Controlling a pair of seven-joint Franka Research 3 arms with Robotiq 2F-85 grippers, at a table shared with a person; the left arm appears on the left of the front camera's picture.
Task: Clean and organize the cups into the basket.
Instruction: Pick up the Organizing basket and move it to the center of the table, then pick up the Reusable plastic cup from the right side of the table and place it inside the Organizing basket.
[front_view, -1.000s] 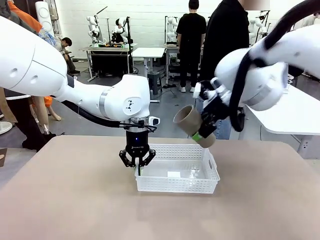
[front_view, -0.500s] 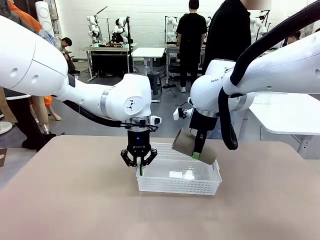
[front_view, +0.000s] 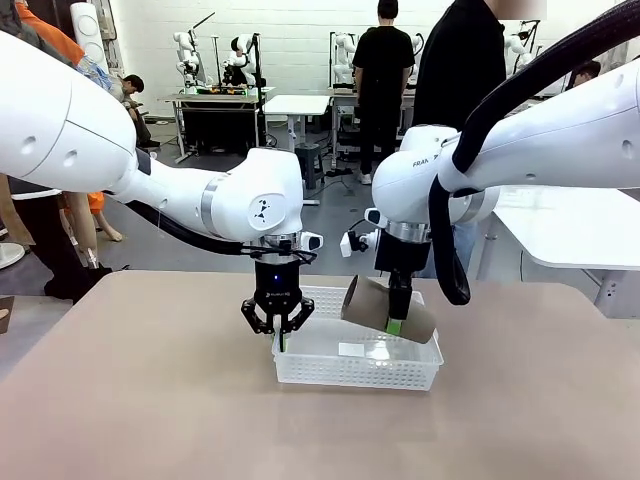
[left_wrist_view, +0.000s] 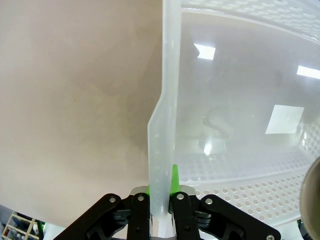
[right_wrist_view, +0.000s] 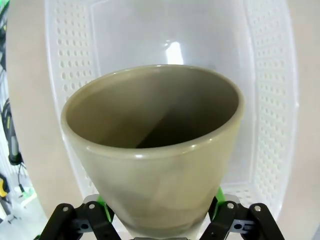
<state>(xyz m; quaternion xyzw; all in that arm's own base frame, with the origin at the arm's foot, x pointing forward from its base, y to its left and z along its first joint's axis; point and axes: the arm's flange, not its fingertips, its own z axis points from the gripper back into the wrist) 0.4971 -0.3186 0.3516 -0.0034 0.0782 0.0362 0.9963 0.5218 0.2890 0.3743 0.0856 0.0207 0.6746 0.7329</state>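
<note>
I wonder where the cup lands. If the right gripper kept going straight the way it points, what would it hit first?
Probably the floor of the basket: the right gripper, shut on the tan cup, points down into it. Depth is unclear.

The end wall of the basket (front_view: 350, 372) is clamped between the jaws of the left gripper (front_view: 281, 338), with the basket's floor lying to one side of them and the bare table (front_view: 150, 400) to the other. A cup (front_view: 375, 302) is held between the jaws of the right gripper (front_view: 396, 320), tilted nearly onto its side. The basket is spread below and beyond those jaws.
</note>
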